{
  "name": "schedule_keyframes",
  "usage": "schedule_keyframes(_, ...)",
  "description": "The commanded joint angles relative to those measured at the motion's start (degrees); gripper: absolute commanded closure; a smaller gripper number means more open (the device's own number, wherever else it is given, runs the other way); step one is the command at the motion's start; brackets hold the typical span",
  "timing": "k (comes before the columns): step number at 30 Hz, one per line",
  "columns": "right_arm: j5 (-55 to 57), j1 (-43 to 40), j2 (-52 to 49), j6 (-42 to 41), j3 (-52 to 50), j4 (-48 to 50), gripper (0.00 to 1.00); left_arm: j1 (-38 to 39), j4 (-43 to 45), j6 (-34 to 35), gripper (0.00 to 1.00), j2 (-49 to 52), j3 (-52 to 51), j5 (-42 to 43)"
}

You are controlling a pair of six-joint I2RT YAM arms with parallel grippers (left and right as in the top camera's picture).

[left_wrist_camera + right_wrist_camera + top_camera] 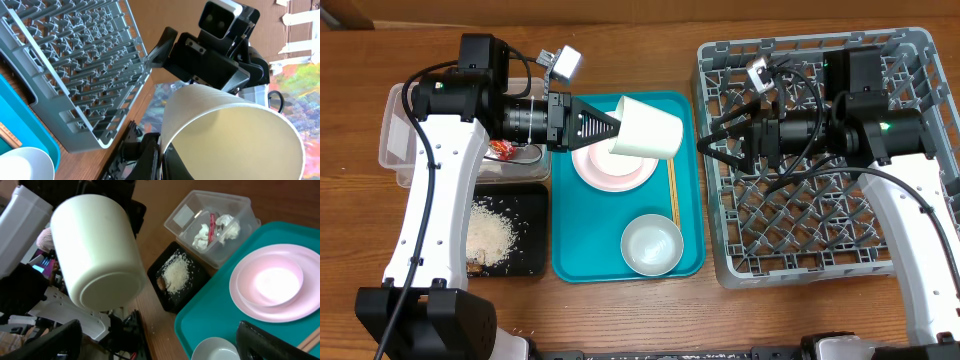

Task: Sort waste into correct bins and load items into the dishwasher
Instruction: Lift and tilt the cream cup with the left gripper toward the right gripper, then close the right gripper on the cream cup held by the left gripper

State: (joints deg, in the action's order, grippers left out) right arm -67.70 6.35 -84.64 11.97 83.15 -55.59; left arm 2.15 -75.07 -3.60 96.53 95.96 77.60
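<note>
Over the brown bench, the left tool pinches the white cup above the teal tray, and the right tool hangs spread wide over the grey dish rack.

Your overhead camera looks straight down on the whole table. Your left wrist camera sits close at the mouth of the white cup, facing the grey rack. Your right wrist camera looks back across the teal tray, close on that same cup's base.
</note>
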Motion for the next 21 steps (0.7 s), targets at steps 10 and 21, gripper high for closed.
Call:
schedule_keyframes(10, -7.4, -0.4, 1.3, 0.0, 1.7, 6.9, 0.00, 0.2, 0.0, -2.3, 0.96, -0.4, 0.9, 6.1)
schedule_keyframes(21, -7.4, -1.2, 1.3, 0.0, 1.7, 7.8, 0.00, 1.0, 5.0, -3.0, 0.96, -0.4, 0.9, 5.8)
